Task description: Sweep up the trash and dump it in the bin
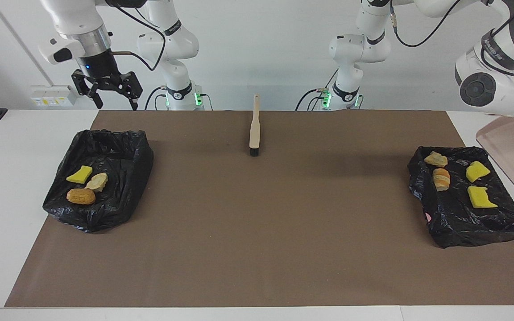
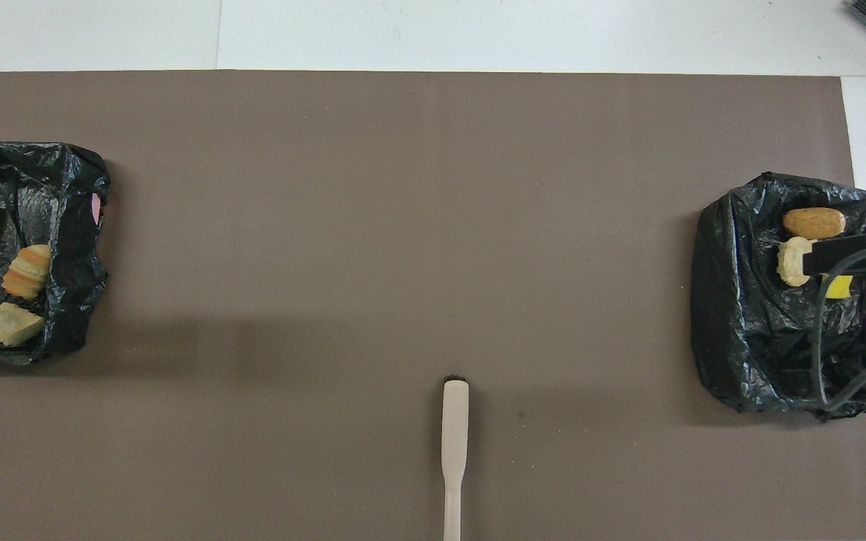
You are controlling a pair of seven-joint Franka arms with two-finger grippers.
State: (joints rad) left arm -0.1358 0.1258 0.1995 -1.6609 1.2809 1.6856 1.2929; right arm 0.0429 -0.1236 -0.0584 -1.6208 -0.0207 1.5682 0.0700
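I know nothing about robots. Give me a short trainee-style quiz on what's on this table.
1. How many scraps lie in the bin at the left arm's end?
2. True or false: the brush lies inside a bin.
3. Which is empty: A, the dustpan, or B, the bin at the right arm's end?
Key: 1. four; 2. false, it lies on the brown mat; 3. A.
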